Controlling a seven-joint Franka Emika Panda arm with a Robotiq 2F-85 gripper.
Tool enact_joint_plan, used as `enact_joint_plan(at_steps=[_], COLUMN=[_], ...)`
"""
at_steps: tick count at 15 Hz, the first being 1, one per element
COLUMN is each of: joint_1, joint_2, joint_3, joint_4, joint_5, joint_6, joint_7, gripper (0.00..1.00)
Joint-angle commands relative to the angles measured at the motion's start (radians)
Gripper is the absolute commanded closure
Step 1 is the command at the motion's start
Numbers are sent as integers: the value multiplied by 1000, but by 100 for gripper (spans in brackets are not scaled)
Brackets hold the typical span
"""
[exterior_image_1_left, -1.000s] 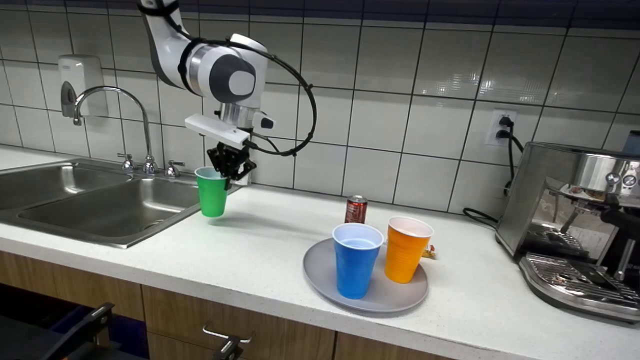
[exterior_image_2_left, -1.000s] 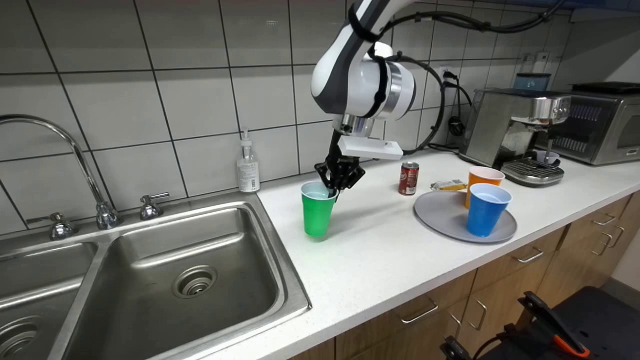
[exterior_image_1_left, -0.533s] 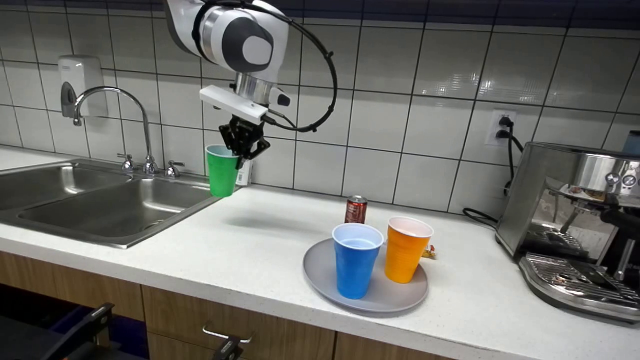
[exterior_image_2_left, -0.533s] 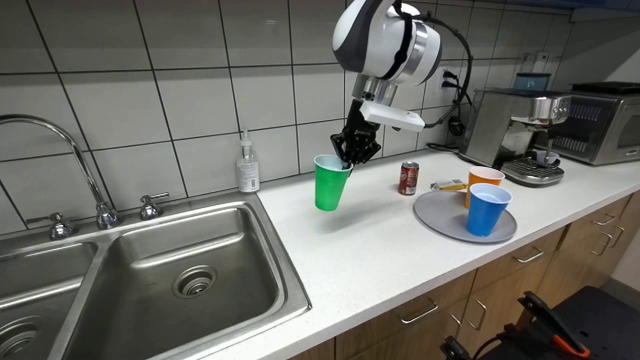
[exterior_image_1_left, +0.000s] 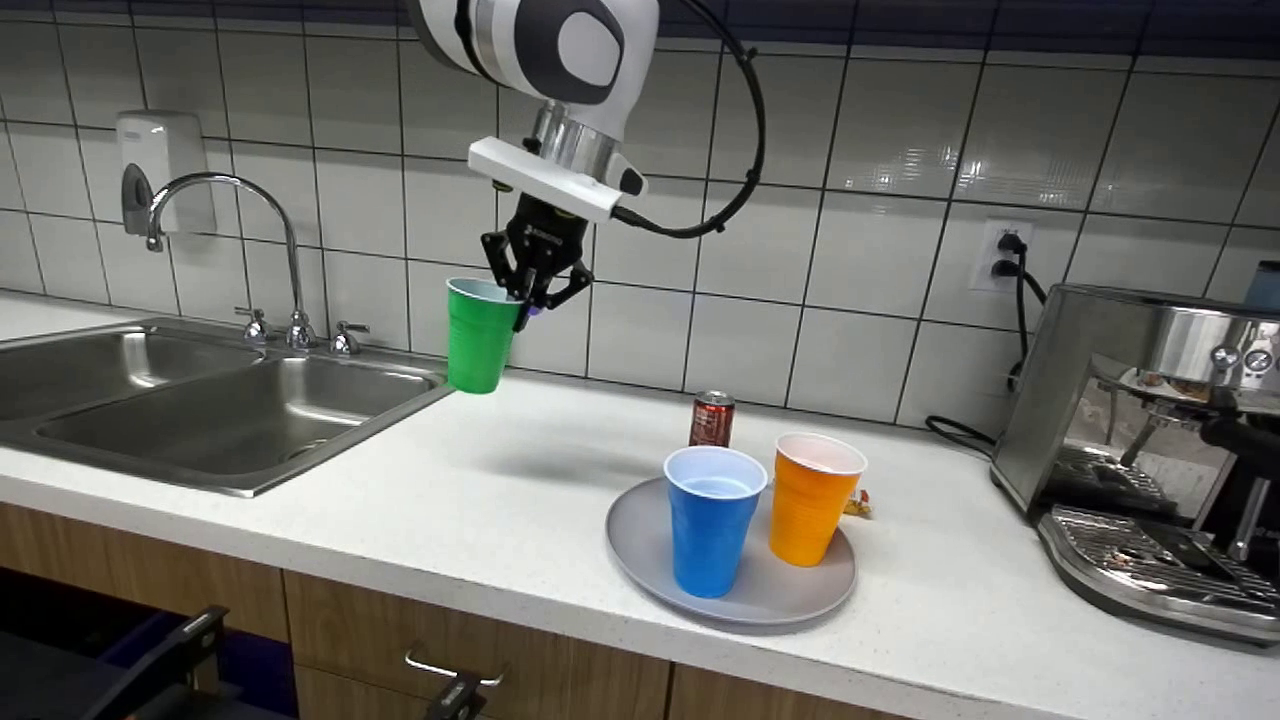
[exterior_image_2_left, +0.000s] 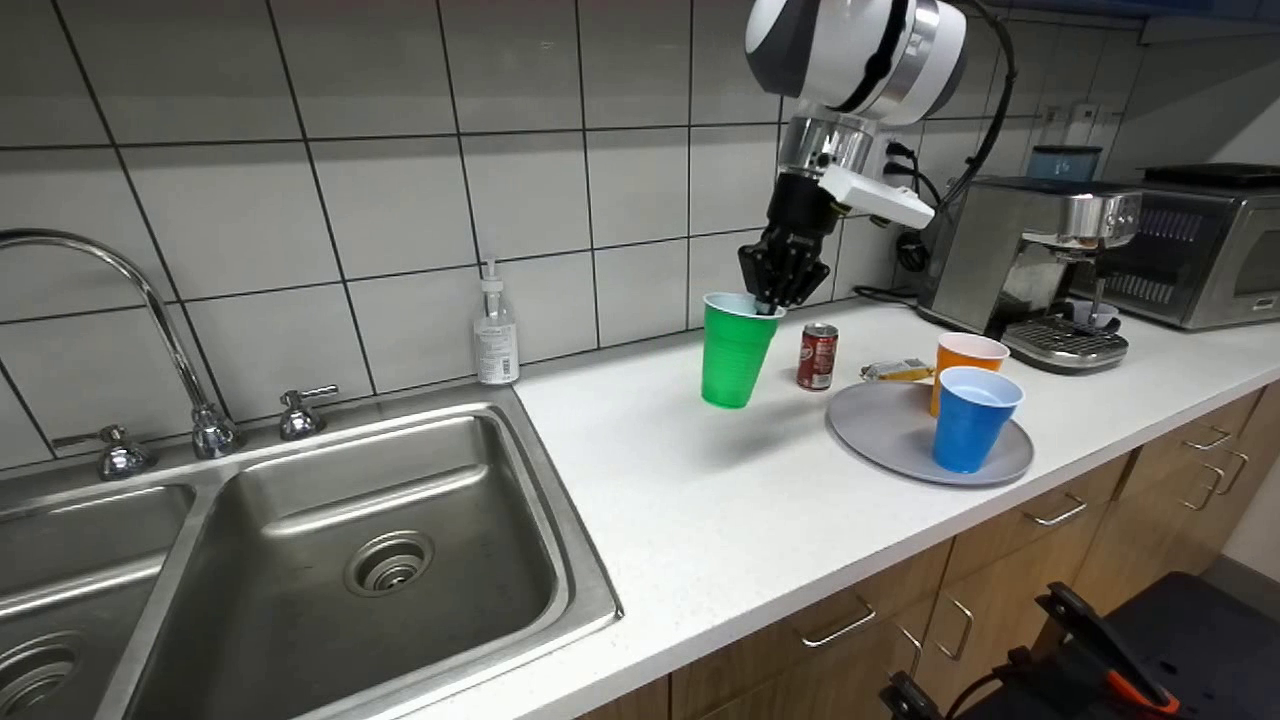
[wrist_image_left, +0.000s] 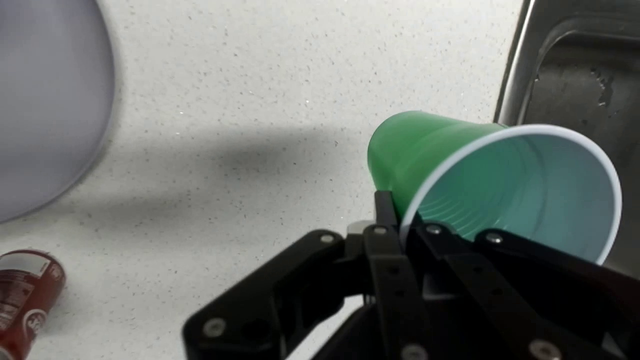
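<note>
1. Green plastic cup (exterior_image_1_left: 480, 340), white-rimmed and ringed inside: my gripper (wrist_image_left: 403, 225) pinches its wall, with the rim caught between the tips. I see it slightly tilted, raised clear of the speckled white counter (wrist_image_left: 240, 70).
2. Obstacles to one side: an upright, cylindrical red can (exterior_image_2_left: 818, 358) and a small printed packet (exterior_image_2_left: 897, 370).
3. Just beside them, a round, matte grey plate (exterior_image_2_left: 880, 430) bears a tapered blue cup (exterior_image_1_left: 708, 530) and an orange cup (exterior_image_1_left: 808, 505).
4. Smooth steel sink (exterior_image_2_left: 300, 600) on the opposite side.
5. Farther off, I make out a boxy metal espresso machine (exterior_image_1_left: 1140, 400) and glossy wall tiles (exterior_image_1_left: 760, 230).
</note>
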Motion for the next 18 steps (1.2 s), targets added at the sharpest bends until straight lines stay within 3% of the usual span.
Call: enact_joint_plan(at_steps=[1, 7, 18], joint_1=[-28, -59, -107], joint_2=[-8, 32, 118], joint_3=[-43, -97, -118], joint_4=[22, 69, 164], joint_5=[-36, -70, -138], joint_6=[-77, -101, -99], joint_7=[-117, -257, -409], gripper=[99, 99, 99])
